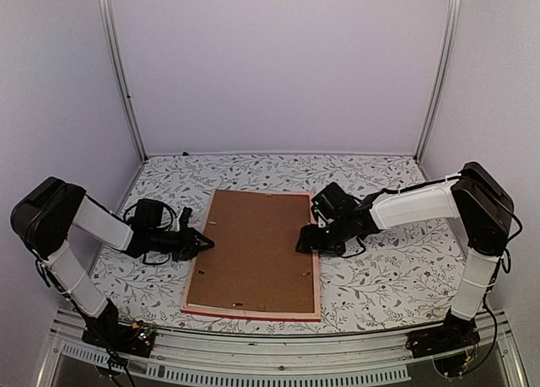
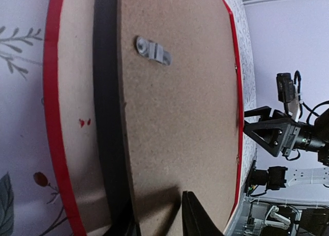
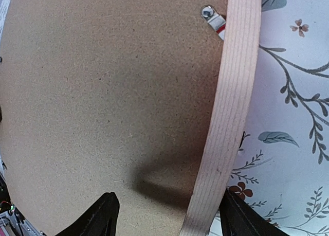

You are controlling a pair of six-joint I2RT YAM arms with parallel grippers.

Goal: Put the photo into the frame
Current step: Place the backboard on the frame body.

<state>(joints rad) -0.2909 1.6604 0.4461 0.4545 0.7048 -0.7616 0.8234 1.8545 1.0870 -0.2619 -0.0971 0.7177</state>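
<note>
The frame (image 1: 251,313) lies face down in the middle of the table, pale wood back up, with red edges. The brown backing board (image 1: 257,248) fills it. The photo is hidden. My left gripper (image 1: 205,242) is at the frame's left side. In the left wrist view it (image 2: 160,215) is partly open around the board's (image 2: 180,92) left edge, one finger above and one below. That edge is raised off the frame rail (image 2: 74,92), with a dark gap under it. My right gripper (image 1: 304,240) is open and empty. In the right wrist view it (image 3: 167,215) straddles the right rail (image 3: 231,92), beside the board (image 3: 103,82).
Small metal turn clips sit on the board near the rails (image 2: 152,51) (image 3: 215,17). The floral tablecloth (image 1: 396,269) surrounds the frame. White walls and aluminium posts (image 1: 122,75) enclose the back and sides. The right arm shows beyond the frame in the left wrist view (image 2: 277,135).
</note>
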